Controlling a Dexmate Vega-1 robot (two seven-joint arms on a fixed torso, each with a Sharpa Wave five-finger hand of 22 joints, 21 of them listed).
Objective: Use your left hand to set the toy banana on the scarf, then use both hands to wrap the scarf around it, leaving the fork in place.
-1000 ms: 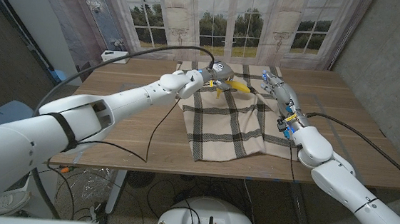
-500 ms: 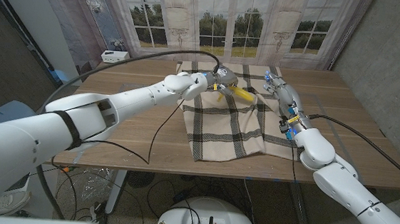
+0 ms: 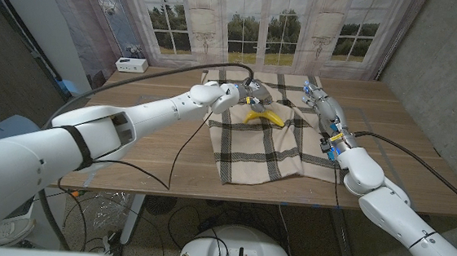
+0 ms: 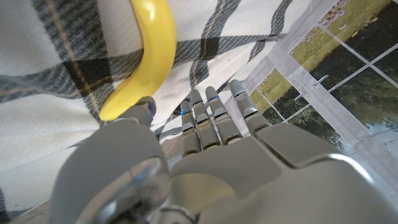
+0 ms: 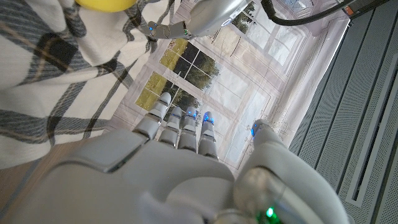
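Lying on the plaid scarf [image 3: 256, 134] just below the left hand [image 3: 242, 91], the toy banana [image 3: 264, 114] had left the grasp, so the chief risks belonged to the wrapping step. From where I stood, the left hand looked released: the left wrist view showed its fingers [image 4: 214, 115] straight and apart, holding nothing, with the thumb tip just beside one end of the banana; whether it touched could not be told. A careless withdrawal might nudge that end and roll the fruit toward the scarf's far edge, which lay beyond the hand.

The right hand [image 3: 320, 102] stood at the scarf's right side, fingers extended and empty, near the rumpled fold of cloth there. Because the banana sat near the middle of the cloth, plenty of fabric lay beyond it; a fold drawn from the near side could, I judged, push the smooth fruit along the cloth instead of covering it. Uneven pulls by the two hands might also drag the whole scarf across the wooden table [image 3: 146, 138]. No fork was discernible to me, so the danger of disturbing it could not be weighed.

The banana itself was bright yellow, curved, glossy and smooth-skinned, with blunt rounded ends, probably hard plastic. It rested on its side, its arch bowed up toward the left hand. The scarf was cream with dark grey checks and thin tan lines, soft and wrinkled.
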